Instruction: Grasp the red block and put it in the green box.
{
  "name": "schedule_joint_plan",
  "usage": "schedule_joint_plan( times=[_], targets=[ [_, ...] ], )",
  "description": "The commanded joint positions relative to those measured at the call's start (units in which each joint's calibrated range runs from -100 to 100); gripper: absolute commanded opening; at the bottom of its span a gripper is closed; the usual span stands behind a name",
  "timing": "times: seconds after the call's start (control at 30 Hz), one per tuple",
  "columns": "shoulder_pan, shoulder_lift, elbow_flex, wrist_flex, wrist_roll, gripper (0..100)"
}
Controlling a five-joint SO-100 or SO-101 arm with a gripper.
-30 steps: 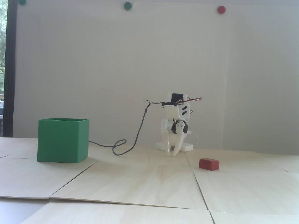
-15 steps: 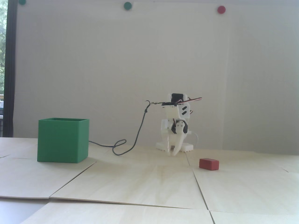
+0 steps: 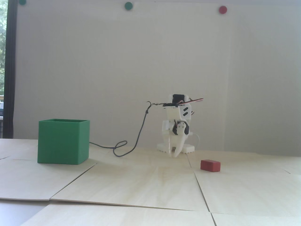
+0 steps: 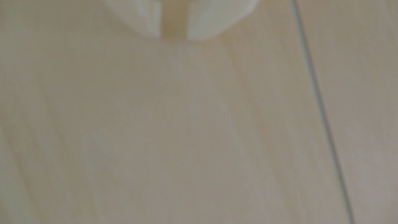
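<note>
The red block (image 3: 210, 165) lies on the pale wooden table at the right in the fixed view. The green box (image 3: 63, 141) stands open-topped at the left. My white gripper (image 3: 172, 153) hangs down from the folded arm at the back, its tips just above the table, left of and behind the block. Its jaws stand a narrow gap apart with nothing between them. In the blurred wrist view the gripper (image 4: 174, 36) enters from the top over bare wood. Neither block nor box shows in the wrist view.
A dark cable (image 3: 138, 134) loops on the table between the box and the arm base (image 3: 188, 148). The table is made of wooden panels with seams (image 4: 318, 97). A white wall stands close behind the arm.
</note>
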Motion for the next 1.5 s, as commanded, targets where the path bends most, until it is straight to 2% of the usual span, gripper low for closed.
schedule_joint_plan(
  times=[0.0, 0.3, 0.47, 0.63, 0.77, 0.93, 1.23, 1.47],
  targets=[
    [-0.4, 0.0, 0.6, 1.2, -0.4, 2],
    [-1.7, 1.1, 0.5, -0.6, -0.2, 2],
    [-1.9, 9.4, -8.5, -18.9, -0.1, 3],
    [-5.4, 27.4, -27.0, -28.0, -0.3, 16],
    [-6.1, 47.2, -49.7, -28.6, -0.1, 19],
    [-8.1, 63.7, -65.1, -28.2, -0.1, 19],
    [-9.2, 80.8, -76.6, -28.4, -0.5, 19],
    [-6.4, 82.8, -76.4, -28.8, -0.6, 19]
  ],
)
